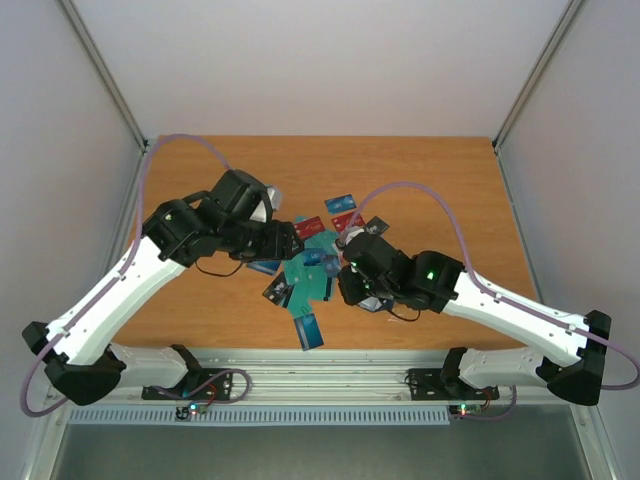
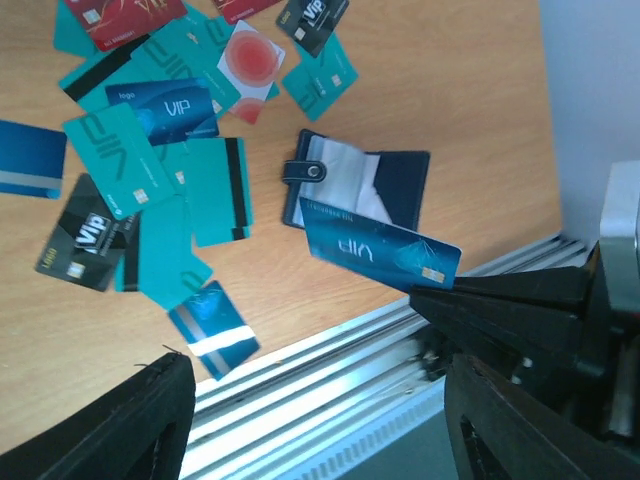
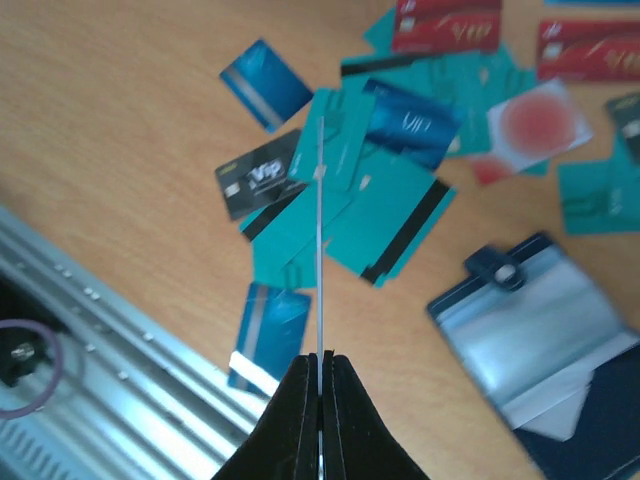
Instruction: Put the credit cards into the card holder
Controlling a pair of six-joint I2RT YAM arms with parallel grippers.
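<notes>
Card holder lies open beside scattered credit cards.

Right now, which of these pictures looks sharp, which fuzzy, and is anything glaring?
Left wrist view: sharp, lettering on the credit cards readable. Right wrist view: softer toward the right, the card holder blurred, its clear pocket shining pale. Top external view: even light, only faint shadows, card print too small to read.

In the right wrist view you see the card pinched in the right gripper only edge-on, so its face cannot be read there. The card holder is blurred there and cut off at the right and bottom edges. From above, the right arm hides it, and print on the credit cards is too small to read
</notes>
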